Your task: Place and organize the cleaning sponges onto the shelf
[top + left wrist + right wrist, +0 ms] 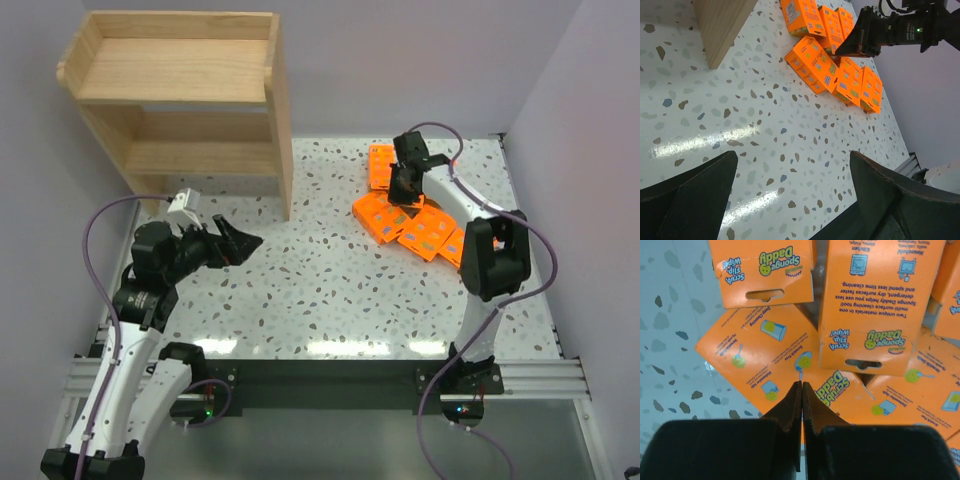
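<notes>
Several orange cleaning sponges (pixel 412 222) lie in a loose overlapping cluster on the speckled table at the right. My right gripper (pixel 405 186) hovers over the middle of that cluster. In the right wrist view its jaws (pixel 801 386) are pressed flat together with nothing between them, tips pointing at a flat pack (pixel 752 352) that two other packs (pixel 875 305) partly cover. The wooden shelf (pixel 180 90) stands at the far left; no packs show on it. My left gripper (pixel 250 240) hangs open and empty above bare table left of centre, well away from the packs (pixel 812 62).
The shelf's side panel (pixel 720 25) reaches down to the table between the left arm and the back left corner. Purple-grey walls close the scene at the left, the back and the right. The right arm's cable (pixel 470 190) loops above the packs.
</notes>
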### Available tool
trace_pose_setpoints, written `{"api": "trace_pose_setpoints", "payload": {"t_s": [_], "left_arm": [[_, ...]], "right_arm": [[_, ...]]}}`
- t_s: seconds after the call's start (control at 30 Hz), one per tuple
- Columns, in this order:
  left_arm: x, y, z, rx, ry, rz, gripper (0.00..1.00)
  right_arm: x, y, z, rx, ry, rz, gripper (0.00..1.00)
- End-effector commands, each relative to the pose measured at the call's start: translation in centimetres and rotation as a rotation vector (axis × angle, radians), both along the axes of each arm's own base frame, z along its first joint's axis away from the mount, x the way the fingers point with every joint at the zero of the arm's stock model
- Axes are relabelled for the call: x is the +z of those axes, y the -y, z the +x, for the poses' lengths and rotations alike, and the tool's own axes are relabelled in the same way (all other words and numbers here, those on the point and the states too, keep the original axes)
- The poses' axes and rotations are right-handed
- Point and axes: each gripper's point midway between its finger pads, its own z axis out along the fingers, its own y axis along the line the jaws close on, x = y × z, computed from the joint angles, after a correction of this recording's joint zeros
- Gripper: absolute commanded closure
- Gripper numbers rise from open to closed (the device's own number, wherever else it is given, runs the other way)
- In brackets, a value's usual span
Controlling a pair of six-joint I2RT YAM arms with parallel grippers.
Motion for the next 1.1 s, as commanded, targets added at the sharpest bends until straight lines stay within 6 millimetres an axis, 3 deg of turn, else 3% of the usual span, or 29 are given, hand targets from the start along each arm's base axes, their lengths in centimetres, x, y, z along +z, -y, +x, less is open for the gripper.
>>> {"api": "trace_pose_setpoints", "payload": {"t_s": [0.0, 0.03, 0.23, 0.27, 0.43, 0.57, 0.7, 0.87, 1.03, 1.07], "left_arm": [[-0.5, -0.3, -0.8, 0.027, -0.024, -0.008, 0.00], [-0.5, -0.4, -0.9, 0.030, -0.027, -0.013, 0.00], [-0.3, -0.7, -1.7, 0.049, -0.018, -0.020, 0.00], [-0.2, -0.8, -1.9, 0.052, -0.013, -0.020, 0.00], [-0.4, -1.1, -2.5, 0.066, -0.026, -0.015, 0.00], [-0.7, -1.4, -3.1, 0.084, -0.028, -0.014, 0.00], [-1.0, -1.4, -3.3, 0.087, -0.035, -0.018, 0.00], [-0.8, -1.5, -3.3, 0.091, -0.026, -0.023, 0.00], [-1.6, -1.1, -3.0, 0.076, -0.038, -0.036, 0.00], [-1.7, -0.9, -2.8, 0.067, -0.038, -0.040, 0.00]], "right_arm": [[0.6, -1.5, 3.1, 0.029, 0.073, 0.047, 1.00], [-0.5, -1.4, 3.5, 0.026, 0.055, 0.039, 1.00], [0.5, -1.2, 7.1, -0.011, 0.139, -0.004, 1.00], [-0.3, -0.7, 7.5, -0.029, 0.131, -0.032, 1.00], [-0.7, 1.5, 8.9, -0.100, 0.122, -0.164, 1.00], [-1.7, 1.8, 9.5, -0.093, 0.098, -0.201, 1.00], [-3.1, 1.2, 9.2, -0.079, 0.057, -0.184, 1.00], [-4.4, 0.7, 7.3, -0.071, 0.004, -0.135, 1.00], [-4.2, -0.6, 4.1, -0.017, -0.009, -0.051, 1.00], [-3.1, -1.2, 3.5, -0.001, 0.000, -0.039, 1.00]]}}
